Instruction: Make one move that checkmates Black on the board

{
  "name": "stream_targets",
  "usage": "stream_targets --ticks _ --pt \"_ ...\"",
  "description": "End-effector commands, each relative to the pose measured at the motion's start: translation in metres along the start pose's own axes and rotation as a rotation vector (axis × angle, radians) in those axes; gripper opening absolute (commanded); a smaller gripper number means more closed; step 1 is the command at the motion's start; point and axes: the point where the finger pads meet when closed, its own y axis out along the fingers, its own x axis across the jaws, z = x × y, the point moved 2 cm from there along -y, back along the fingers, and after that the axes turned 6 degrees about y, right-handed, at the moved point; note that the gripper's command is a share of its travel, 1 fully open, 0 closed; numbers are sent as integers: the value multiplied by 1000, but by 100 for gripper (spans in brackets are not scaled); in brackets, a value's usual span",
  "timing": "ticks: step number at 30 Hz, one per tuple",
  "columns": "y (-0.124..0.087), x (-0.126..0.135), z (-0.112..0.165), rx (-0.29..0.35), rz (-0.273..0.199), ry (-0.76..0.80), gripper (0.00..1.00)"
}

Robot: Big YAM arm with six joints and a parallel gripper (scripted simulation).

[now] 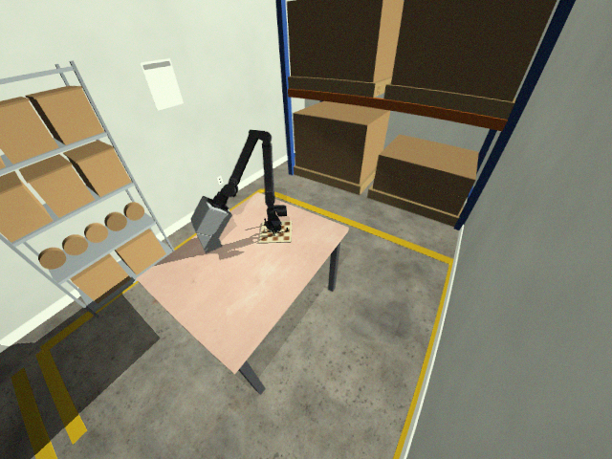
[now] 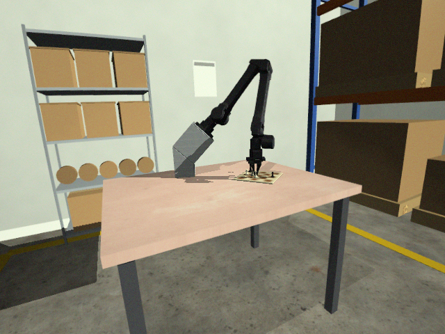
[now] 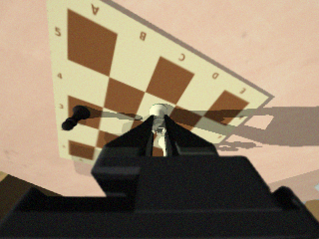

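A small chessboard (image 3: 150, 85) with brown and cream squares lies on the pink table; it also shows in the top and exterior views (image 1: 274, 232) (image 2: 256, 176). In the wrist view my gripper (image 3: 159, 119) is shut on a white chess piece (image 3: 159, 117) that stands upright on the board on file C, at rank 4. A black piece (image 3: 75, 118) stands on the file A side, near rank 3. In the top and exterior views my gripper (image 2: 254, 171) points straight down onto the board. Other pieces are too small to tell apart there.
The arm's grey base block (image 2: 190, 151) stands on the table to the left of the board. A metal shelf with boxes (image 2: 93, 118) is behind the table at left. A blue rack with large boxes (image 2: 377, 108) is at right.
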Motion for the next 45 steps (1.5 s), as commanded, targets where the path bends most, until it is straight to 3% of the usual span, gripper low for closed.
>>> stream_targets --ticks 1,24,30,37,39,45 --pt "3 6 6 8 -6 -7 0" --pt "0 7 7 8 -8 -10 0" --pt "-25 1 -1 -5 -6 -5 0" --pt "-76 4 -1 -6 -10 -8 0" --pt "-76 4 -1 -6 -10 -8 0" --pt "-106 16 -4 -14 -29 -20 0"
